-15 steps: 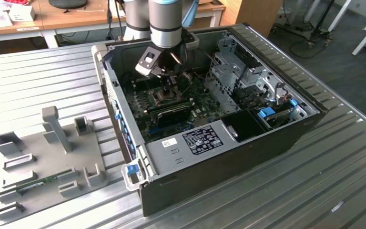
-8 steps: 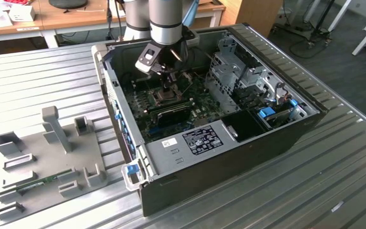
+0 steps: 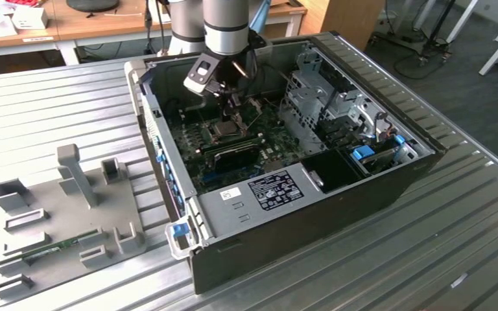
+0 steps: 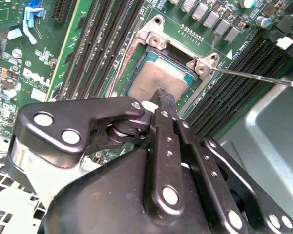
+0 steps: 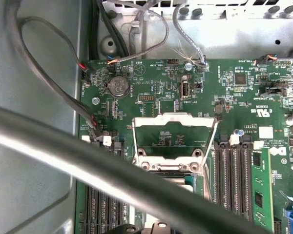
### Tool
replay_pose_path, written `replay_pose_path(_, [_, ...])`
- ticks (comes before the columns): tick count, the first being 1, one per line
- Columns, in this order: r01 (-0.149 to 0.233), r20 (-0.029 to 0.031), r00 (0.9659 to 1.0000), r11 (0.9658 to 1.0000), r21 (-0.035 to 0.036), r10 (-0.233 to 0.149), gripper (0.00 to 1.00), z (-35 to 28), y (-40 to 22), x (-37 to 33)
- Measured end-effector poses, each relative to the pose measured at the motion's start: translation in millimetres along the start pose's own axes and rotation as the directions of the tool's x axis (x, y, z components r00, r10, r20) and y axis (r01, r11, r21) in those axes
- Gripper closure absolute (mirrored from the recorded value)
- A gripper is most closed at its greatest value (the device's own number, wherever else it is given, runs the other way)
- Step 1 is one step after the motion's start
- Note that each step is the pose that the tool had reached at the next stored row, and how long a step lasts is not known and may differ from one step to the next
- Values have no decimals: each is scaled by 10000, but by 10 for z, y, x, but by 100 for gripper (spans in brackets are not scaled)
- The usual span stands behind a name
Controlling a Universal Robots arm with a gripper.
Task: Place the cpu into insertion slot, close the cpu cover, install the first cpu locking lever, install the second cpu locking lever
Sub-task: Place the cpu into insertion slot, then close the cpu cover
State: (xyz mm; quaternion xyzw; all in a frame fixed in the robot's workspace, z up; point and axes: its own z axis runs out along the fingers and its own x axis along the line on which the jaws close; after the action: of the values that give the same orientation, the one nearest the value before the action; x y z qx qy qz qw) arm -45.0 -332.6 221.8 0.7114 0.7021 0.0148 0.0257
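Where the black fingertips point(image 4: 166, 101) meet, they are clenched together with nothing seen between them. The gripper point(image 4: 163, 96) hangs right over the near edge of the cpu point(image 4: 155, 80) in the second wrist view; whether it touches the chip cannot be told.

The cpu lies flat inside the insertion slot point(image 4: 153, 37), its grey lid facing up and the silvery rim of the socket around it. From one corner of that rim a thin metal rod point(image 4: 254, 76) sticks out, away from the socket and over the long black memory slots point(image 4: 101, 46) on that side.

In the first wrist view the cpu cover point(image 5: 176, 119) is swung open on its hinged edge, away from the socket, and the green motherboard point(image 5: 151, 95) shows through its square window. A coin cell point(image 5: 119, 86) sits on the board beyond the cover, and a blurred dark cable point(image 5: 83, 163) crosses close in front of the camera.

In the exterior view the gripper point(image 3: 231, 111) reaches down into an open computer case point(image 3: 318, 214), just above the cpu point(image 3: 225, 129). The case lies on a ribbed metal table point(image 3: 422, 259), with a grey fixture plate point(image 3: 67, 214) beside it on the exterior view's left.
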Motion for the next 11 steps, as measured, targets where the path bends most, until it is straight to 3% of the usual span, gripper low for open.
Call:
replay_pose_path(5, [0, 0, 10000, 10000, 0, 0, 90, -53, 3, -1])
replay_pose_path(9, [0, -3, 10000, 10000, -2, 0, 90, -56, 3, -1])
replay_pose_path(11, [0, 0, 10000, 10000, 0, 0, 90, -123, 7, -2])
